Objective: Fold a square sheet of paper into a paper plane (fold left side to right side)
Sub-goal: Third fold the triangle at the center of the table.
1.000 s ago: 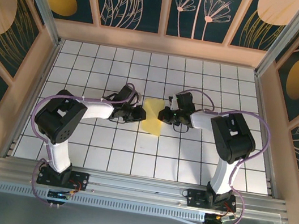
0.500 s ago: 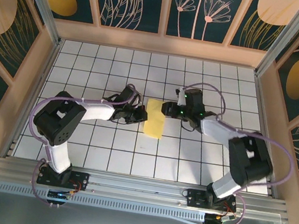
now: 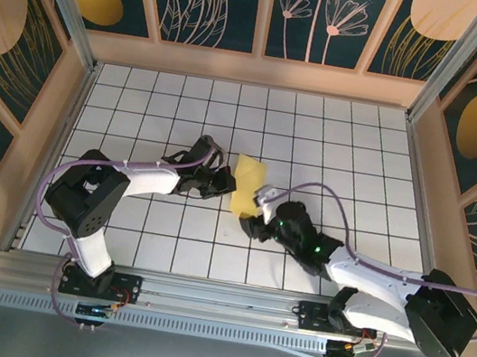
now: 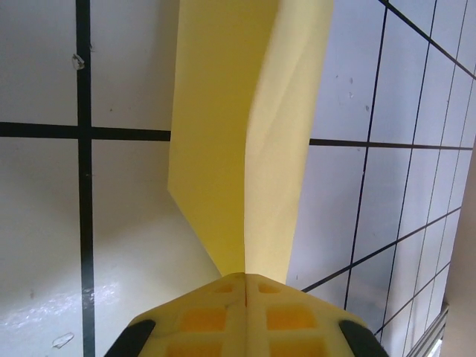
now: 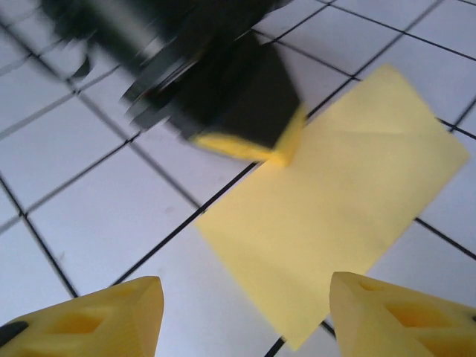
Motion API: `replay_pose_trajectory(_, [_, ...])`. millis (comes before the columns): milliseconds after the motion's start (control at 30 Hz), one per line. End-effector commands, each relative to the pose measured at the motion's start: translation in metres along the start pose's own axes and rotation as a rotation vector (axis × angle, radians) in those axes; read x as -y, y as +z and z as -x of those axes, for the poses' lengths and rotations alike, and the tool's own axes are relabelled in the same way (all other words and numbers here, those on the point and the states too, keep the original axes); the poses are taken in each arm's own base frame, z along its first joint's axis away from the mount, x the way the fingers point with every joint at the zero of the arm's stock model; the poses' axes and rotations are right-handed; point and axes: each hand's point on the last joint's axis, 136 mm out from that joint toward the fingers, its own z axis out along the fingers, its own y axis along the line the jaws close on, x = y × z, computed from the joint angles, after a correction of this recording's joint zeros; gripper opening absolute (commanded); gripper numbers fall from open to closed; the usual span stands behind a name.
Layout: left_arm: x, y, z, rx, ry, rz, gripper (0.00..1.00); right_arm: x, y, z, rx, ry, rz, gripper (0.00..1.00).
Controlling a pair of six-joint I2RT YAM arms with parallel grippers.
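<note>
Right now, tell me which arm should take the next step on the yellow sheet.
Right, most likely. The left claw is shut on the edge of the yellow sheet, so it is occupied. The right claw is open and free, with the sheet's near corner just ahead of it.

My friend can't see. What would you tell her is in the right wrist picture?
A folded yellow paper lies on white grid tiles, one edge pinched by the blurred left end effector. The right end effector hangs open at the bottom, its two yellow fingertips wide apart, holding nothing.
</note>
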Motion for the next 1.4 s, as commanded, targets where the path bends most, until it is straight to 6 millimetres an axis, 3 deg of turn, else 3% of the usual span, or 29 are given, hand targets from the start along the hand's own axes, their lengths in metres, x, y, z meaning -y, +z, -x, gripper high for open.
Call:
replay_pose_trajectory(0, [0.007, -0.006, -0.003, -0.001, -0.053, -0.024, 0.00, 0.006, 0.002, 0.008, 0.083, -0.138, -0.145, 0.64])
replay_pose_trajectory(200, [0.011, -0.005, -0.006, -0.009, -0.051, -0.034, 0.00, 0.005, 0.027, -0.008, 0.009, -0.257, -0.205, 0.70])
replay_pose_trajectory(533, [0.008, -0.004, -0.008, -0.011, -0.055, -0.032, 0.00, 0.010, 0.057, -0.007, -0.006, -0.345, -0.279, 0.72])
replay_pose_trajectory(767, [0.007, -0.003, -0.009, -0.012, -0.053, -0.030, 0.00, 0.013, 0.065, -0.003, -0.001, -0.344, -0.297, 0.52])
replay_pose_trajectory(967, [0.005, -0.003, -0.010, -0.009, -0.056, -0.025, 0.00, 0.010, 0.068, -0.003, -0.010, -0.343, -0.285, 0.26])
replay_pose_trajectory(1067, [0.004, -0.003, -0.009, -0.004, -0.057, -0.021, 0.00, 0.010, 0.067, -0.006, -0.024, -0.334, -0.275, 0.09])
replay_pose_trajectory(1133, [0.002, -0.003, -0.007, 0.004, -0.056, -0.009, 0.04, 0.010, 0.066, -0.009, -0.039, -0.323, -0.263, 0.01])
replay_pose_trajectory(1300, [0.012, -0.021, 0.005, 0.074, -0.020, 0.000, 0.20, 0.007, 0.061, -0.018, -0.070, -0.279, -0.208, 0.00])
replay_pose_trajectory(1367, [0.015, -0.029, 0.012, 0.105, -0.010, 0.006, 0.32, 0.004, 0.059, -0.022, -0.080, -0.256, -0.175, 0.00])
